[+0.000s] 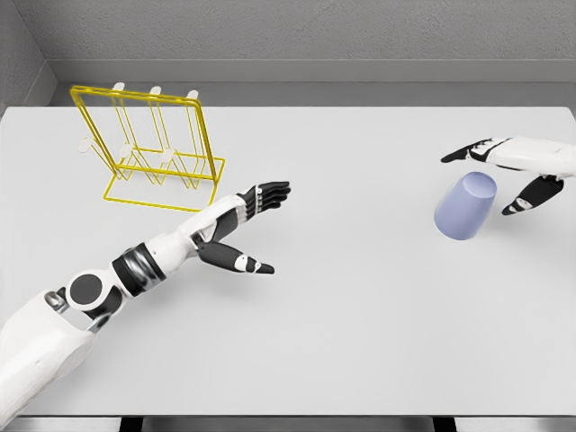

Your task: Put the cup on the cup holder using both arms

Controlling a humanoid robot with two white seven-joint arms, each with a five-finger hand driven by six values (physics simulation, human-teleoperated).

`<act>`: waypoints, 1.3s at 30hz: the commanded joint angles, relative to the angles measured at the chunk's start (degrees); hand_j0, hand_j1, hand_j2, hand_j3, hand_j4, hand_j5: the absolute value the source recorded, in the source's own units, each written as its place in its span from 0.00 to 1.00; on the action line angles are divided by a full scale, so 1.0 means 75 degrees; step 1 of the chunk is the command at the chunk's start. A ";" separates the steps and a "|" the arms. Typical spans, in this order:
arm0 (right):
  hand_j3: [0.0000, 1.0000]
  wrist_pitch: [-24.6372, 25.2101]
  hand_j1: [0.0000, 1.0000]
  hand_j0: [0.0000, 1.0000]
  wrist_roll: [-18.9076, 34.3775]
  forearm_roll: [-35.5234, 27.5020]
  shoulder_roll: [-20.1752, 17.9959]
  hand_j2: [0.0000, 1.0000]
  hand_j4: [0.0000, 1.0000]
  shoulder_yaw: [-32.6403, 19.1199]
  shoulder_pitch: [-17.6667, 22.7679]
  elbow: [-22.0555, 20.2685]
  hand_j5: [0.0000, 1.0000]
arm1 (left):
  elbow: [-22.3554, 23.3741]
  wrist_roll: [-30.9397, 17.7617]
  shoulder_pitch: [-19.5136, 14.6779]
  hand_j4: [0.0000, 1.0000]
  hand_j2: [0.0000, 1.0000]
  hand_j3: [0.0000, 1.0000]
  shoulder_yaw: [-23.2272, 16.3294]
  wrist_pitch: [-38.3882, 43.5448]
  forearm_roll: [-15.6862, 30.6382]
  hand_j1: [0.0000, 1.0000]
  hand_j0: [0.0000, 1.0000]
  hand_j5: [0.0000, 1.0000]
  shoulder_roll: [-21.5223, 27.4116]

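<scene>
The cup (pixel 466 207) sits on the table (pixel 360 324), far to the right of the yellow wire rack (pixel 153 148), upside down so its base faces up. The right hand (pixel 513 171) is just beside it with fingers spread, thumb low on the cup's right and the other fingers reaching over its top; whether any fingertip touches is hard to tell, but nothing is clasped yet, so this reads as the approach to a grasp. The left hand (pixel 247 225) hovers just right of the rack, fingers loosely extended and empty, thumb apart below. It is likely stationed there because the rack is far from the right arm, so the cup would need passing over.
</scene>
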 commanded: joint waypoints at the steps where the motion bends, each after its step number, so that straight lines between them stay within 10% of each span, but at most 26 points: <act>1: 1.00 0.0019 1.00 1.00 0.0023 -0.0037 0.0010 1.00 1.00 -0.0004 0.0000 -0.0004 1.00 | 0.0032 0.0014 0.0000 1.00 1.00 1.00 0.0006 0.0005 0.0080 1.00 1.00 1.00 -0.0018; 39: 0.89 0.0019 0.89 0.89 0.0023 0.0431 0.0350 0.89 0.89 0.0195 0.0035 0.0324 0.89 | 0.0407 0.0003 -0.0047 1.00 1.00 1.00 0.0006 -0.0018 0.0057 1.00 1.00 1.00 -0.0240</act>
